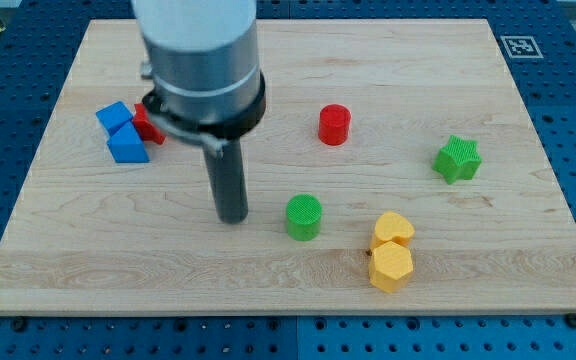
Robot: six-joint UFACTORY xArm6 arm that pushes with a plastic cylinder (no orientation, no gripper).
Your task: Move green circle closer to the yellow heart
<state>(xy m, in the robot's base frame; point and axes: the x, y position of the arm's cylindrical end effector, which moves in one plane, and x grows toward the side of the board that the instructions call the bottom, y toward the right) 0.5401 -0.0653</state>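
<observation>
At the upper left of the frame two blue blocks sit touching each other, their shape blocky but hard to name exactly, and a red block is wedged just behind them at their right. Little of that red piece is hidden by the arm's grey housing, and it looks like a star. The housing itself is cut off by the top edge of the frame.

Below it the dark rod comes down to my tip, which rests on the wooden board left of centre. The tool has no jaws to spread or press together; it is a plain rod, holding nothing and touching no block. My tip stands just to the left of the green circle, with a small gap of bare wood between them.

The green circle sits slightly below the middle of the frame. It looks like a small, stiff, light plastic cylinder with a ribbed top, likely to slide easily on the smooth wood and also to roll off the rod if pushed off-centre. The place to press is probably its left wall, a little toward the top, since the yellow heart lies near it to the right and slightly lower.

A red cylinder stands above, well apart. Touching the heart from below is a yellow hexagonal block. At the far right is a green star.
</observation>
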